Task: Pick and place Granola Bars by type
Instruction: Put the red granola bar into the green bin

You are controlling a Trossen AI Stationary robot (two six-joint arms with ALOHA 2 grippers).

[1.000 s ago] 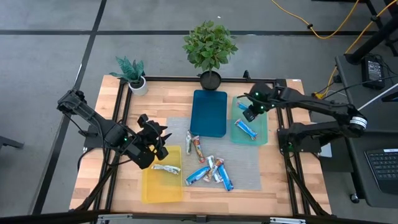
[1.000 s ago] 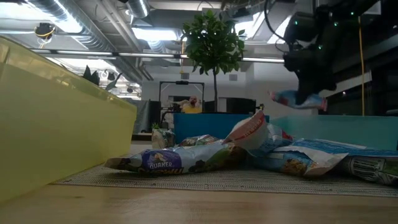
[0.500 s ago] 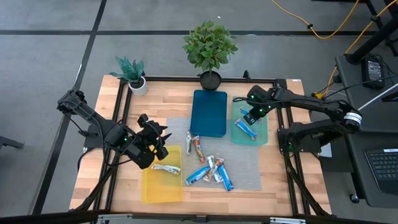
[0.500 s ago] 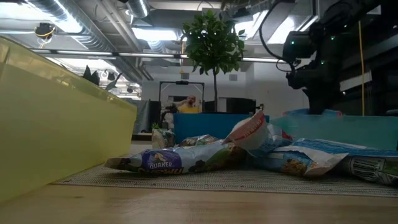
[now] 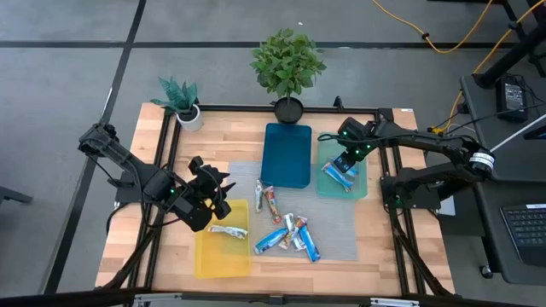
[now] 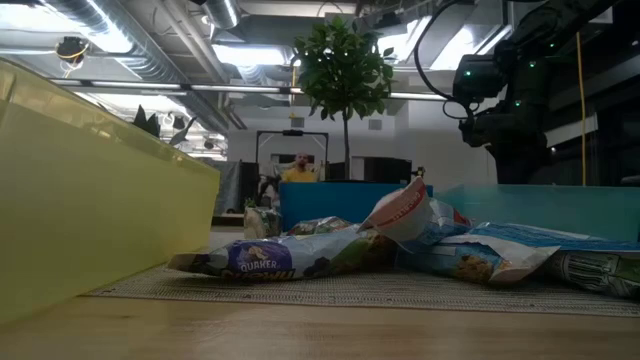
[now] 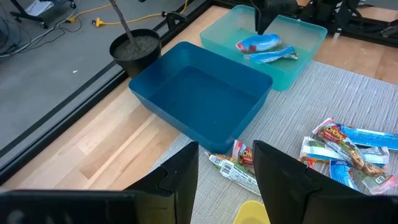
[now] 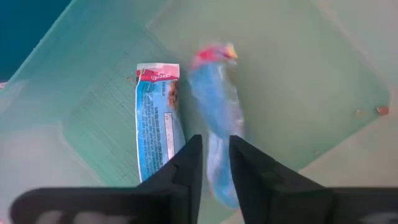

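My right gripper (image 8: 216,140) hangs over the teal tray (image 5: 363,183), pointing down, its fingers a narrow gap apart. A blue bar with a red end (image 8: 214,106) lies blurred just below that gap, beside a second blue bar (image 8: 155,124) flat on the tray floor. I cannot tell whether the fingers touch it. My left gripper (image 7: 227,168) is open and empty above the far edge of the yellow tray (image 5: 213,256), which holds one tan-white bar (image 5: 228,231). Several more bars (image 5: 286,232) lie heaped on the grey mat.
The dark blue tray (image 5: 287,153) sits between the mat's far edge and the big potted plant (image 5: 288,64). A small potted plant (image 5: 181,98) stands at the far left corner. Bare wood shows at the table's near edge and along its left and right sides.
The blue bar that hung under my right gripper above the teal tray's wall has gone down behind that wall. It now lies in the tray next to the other blue bar. My right gripper has stayed over the tray.
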